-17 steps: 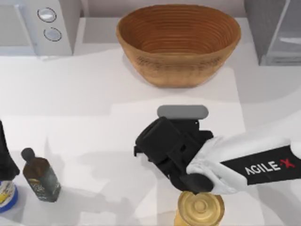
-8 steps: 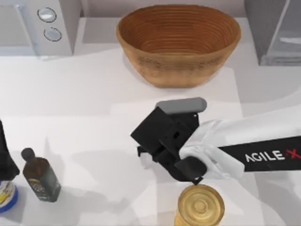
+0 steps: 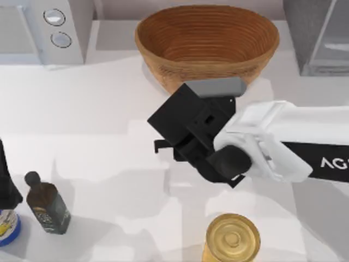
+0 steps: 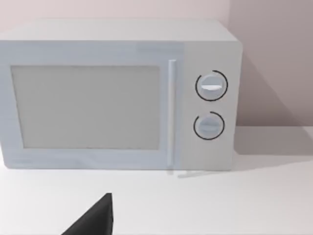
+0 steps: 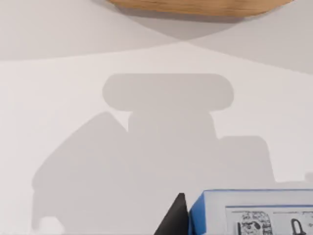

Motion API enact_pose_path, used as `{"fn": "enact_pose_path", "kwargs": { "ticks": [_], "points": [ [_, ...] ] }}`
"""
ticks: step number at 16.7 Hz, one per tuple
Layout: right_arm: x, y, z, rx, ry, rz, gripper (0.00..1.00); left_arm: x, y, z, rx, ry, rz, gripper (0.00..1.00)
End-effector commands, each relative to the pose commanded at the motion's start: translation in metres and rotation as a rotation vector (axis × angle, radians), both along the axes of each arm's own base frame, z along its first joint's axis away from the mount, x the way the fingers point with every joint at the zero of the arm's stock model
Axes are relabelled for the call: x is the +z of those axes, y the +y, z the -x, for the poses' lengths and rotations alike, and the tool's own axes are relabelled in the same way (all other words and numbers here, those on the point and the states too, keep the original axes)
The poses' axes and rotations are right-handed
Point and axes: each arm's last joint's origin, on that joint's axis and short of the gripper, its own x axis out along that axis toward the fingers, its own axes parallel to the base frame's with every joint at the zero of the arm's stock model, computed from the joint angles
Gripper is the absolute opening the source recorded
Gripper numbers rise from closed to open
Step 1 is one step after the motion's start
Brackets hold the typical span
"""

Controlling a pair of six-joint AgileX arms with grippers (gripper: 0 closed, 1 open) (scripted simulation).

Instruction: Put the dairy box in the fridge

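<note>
Blue carton edge shows at the right hand [image 3: 180,144]: the dairy box [image 5: 252,213] sits against a black finger, lifted above the white surface [image 3: 98,109], just in front of the wicker basket [image 3: 207,46]. Whether it is clamped, I cannot tell. Fridge [image 3: 319,35] stands far right.

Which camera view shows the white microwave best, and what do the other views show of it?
The left wrist view: the microwave stands whole there, with door, handle and both knobs facing the camera. The top view catches just its corner with the two knobs, at the table's far left. The right wrist view looks at bare table instead.
</note>
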Motion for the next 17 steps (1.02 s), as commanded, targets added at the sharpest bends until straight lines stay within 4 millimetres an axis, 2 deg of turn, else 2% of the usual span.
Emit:
{"fn": "enact_pose_path", "kwargs": {
  "ticks": [5,13,15,17],
  "points": [
    [0.047,-0.004,0.001,-0.012,-0.063,-0.092,0.0,0.0,0.0,0.0,0.0,0.0,0.0,1.0],
    [0.053,-0.005,0.0,-0.012,-0.072,-0.115,0.0,0.0,0.0,0.0,0.0,0.0,0.0,1.0],
    [0.062,-0.014,-0.002,-0.006,-0.086,-0.159,0.0,0.0,0.0,0.0,0.0,0.0,0.0,1.0],
    [0.073,-0.034,-0.003,0.0,-0.102,-0.208,0.0,0.0,0.0,0.0,0.0,0.0,0.0,1.0]
  ]
}}
